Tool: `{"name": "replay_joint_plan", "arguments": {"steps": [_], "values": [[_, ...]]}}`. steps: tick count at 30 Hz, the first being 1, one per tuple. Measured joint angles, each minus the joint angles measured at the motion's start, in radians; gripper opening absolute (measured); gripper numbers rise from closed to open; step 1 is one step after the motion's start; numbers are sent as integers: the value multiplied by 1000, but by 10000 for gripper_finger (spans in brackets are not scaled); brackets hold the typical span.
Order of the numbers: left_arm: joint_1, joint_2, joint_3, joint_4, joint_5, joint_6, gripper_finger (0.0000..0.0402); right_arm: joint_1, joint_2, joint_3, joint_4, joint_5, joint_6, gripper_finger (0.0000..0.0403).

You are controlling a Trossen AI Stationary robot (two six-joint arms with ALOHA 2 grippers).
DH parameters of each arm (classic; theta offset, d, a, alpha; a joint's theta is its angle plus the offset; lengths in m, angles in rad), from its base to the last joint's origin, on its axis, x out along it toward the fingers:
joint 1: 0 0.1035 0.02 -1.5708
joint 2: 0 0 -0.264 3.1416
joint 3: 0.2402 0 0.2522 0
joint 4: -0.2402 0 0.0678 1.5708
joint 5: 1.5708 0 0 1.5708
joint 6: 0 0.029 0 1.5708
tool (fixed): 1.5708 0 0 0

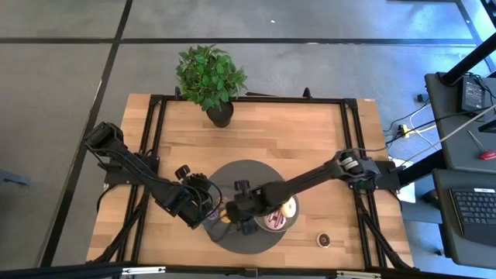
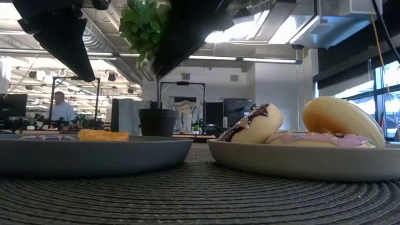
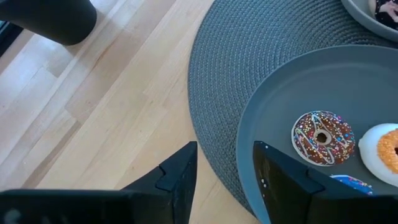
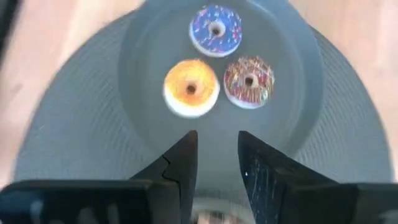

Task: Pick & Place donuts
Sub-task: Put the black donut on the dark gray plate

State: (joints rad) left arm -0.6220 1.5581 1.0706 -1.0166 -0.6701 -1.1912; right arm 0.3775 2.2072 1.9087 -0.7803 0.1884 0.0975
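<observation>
Woven mat (image 4: 74, 155) carries a plate (image 4: 298, 93) where three mini donuts (image 4: 191, 88) lie flat, both grippers' fingers (image 4: 180, 162) slightly parted, empty.

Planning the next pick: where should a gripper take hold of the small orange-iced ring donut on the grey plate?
Come straight down on the small orange-iced ring donut; it lies flat. Probably pinch across its rim along the line that avoids the purple-iced donut and brown sprinkled donut close beside it.

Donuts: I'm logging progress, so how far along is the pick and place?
Done: three minis lie on one plate, larger iced donuts on the other plate. In hand: nothing; the left gripper and right gripper are open, empty. Left: one dark donut on the wooden table.
</observation>
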Motion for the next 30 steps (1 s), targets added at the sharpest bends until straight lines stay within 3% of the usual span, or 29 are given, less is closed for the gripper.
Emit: {"name": "replay_joint_plan", "arguments": {"steps": [6, 17, 23, 30], "values": [[-1, 0, 0, 1, 19, 0, 149, 64, -95, 0, -337, 81, 139, 117], [-24, 0, 0, 19, 11, 0, 148, 317, -243, 0, -691, 39, 737, 117], [-26, 0, 0, 30, 8, 0, 151, 412, -272, -9, -703, 15, 845, 95], [-26, 0, 0, 30, 6, 0, 150, 352, -305, -204, -520, 9, 748, 53]]}}
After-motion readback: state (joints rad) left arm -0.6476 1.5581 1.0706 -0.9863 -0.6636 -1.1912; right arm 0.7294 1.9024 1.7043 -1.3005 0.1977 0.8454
